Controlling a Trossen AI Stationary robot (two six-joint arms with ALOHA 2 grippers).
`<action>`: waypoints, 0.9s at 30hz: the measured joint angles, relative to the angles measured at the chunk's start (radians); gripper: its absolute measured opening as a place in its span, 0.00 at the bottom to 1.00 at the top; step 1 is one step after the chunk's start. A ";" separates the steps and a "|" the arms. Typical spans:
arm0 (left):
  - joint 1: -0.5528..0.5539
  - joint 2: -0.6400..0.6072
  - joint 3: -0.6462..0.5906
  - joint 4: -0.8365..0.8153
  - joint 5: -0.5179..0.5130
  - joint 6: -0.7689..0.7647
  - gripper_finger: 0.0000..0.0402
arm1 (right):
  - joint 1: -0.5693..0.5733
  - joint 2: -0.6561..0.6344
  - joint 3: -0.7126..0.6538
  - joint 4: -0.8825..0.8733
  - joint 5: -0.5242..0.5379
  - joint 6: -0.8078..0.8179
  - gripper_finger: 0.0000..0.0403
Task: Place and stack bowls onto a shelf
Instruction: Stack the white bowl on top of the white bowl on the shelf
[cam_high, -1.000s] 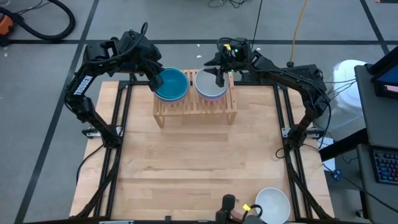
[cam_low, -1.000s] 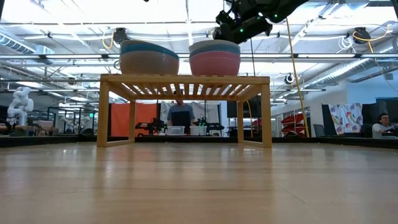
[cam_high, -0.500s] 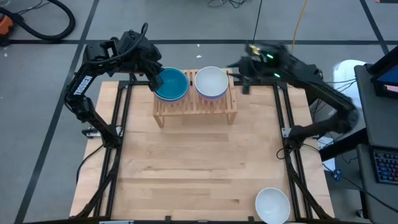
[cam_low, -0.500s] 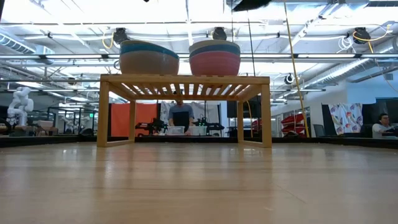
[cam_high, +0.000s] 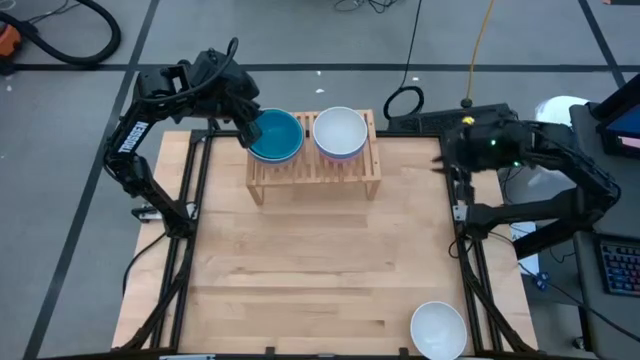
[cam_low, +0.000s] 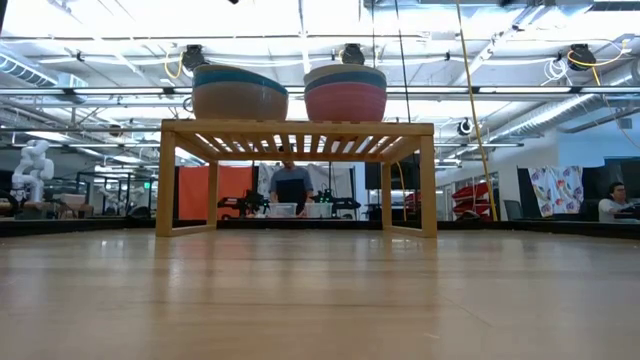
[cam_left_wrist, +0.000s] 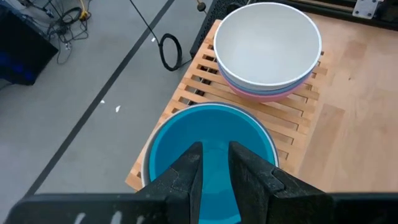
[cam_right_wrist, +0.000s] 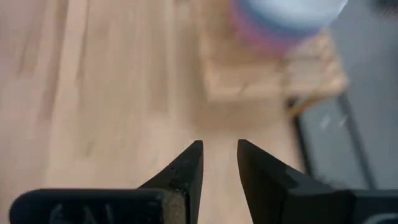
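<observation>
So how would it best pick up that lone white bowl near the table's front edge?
Probably by the rim: the white bowl sits upright, mouth open, nothing around it. Come straight down, one finger inside the wall, one outside. The right gripper is nearer.

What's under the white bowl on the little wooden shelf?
The white bowl sits nested on a stack: just below it a pale blue rim shows, then a pink bowl, which rests on the shelf. Whether more bowls hide inside the stack cannot be seen.
</observation>
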 joint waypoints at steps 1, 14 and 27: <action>0.000 0.000 0.000 -0.004 0.001 -0.008 0.21 | 0.010 -0.001 0.000 -0.054 -0.002 0.027 0.23; 0.000 0.000 0.000 -0.042 0.004 -0.136 0.21 | 0.149 0.023 -0.045 -0.220 -0.345 0.171 0.22; 0.000 0.000 0.000 -0.041 0.004 -0.138 0.21 | 0.398 0.076 -0.359 -0.204 -0.427 0.269 0.23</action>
